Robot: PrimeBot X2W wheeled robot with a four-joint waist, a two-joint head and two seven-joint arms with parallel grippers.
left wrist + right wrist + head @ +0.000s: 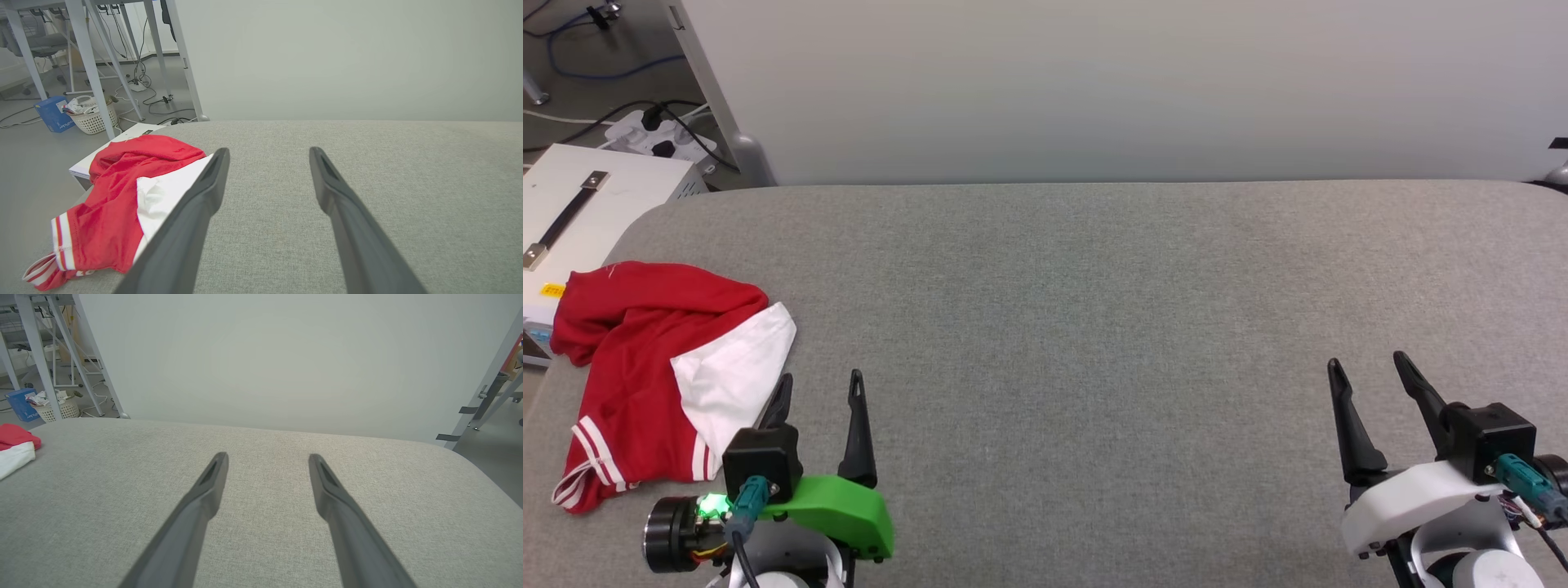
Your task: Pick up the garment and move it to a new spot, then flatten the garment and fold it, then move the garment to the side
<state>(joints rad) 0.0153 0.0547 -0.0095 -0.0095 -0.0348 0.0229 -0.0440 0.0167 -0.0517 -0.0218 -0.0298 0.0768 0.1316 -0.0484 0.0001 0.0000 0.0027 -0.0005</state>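
Since the garment (637, 367) lies bunched just left of the left gripper (821, 376) and well apart from the right gripper (1366, 359), the left arm is nearer; both grippers are spread wide and empty.

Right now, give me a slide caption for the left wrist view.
Open left gripper over the grey surface, with the crumpled red-and-white garment at its left.

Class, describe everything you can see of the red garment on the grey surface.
The garment is a red knit-looking shirt with a white sleeve and red-white striped trim. It lies crumpled in a loose heap, unfolded, at the left edge of the grey fabric surface, resting on it. The left gripper sits beside it, jaws open, holding nothing.
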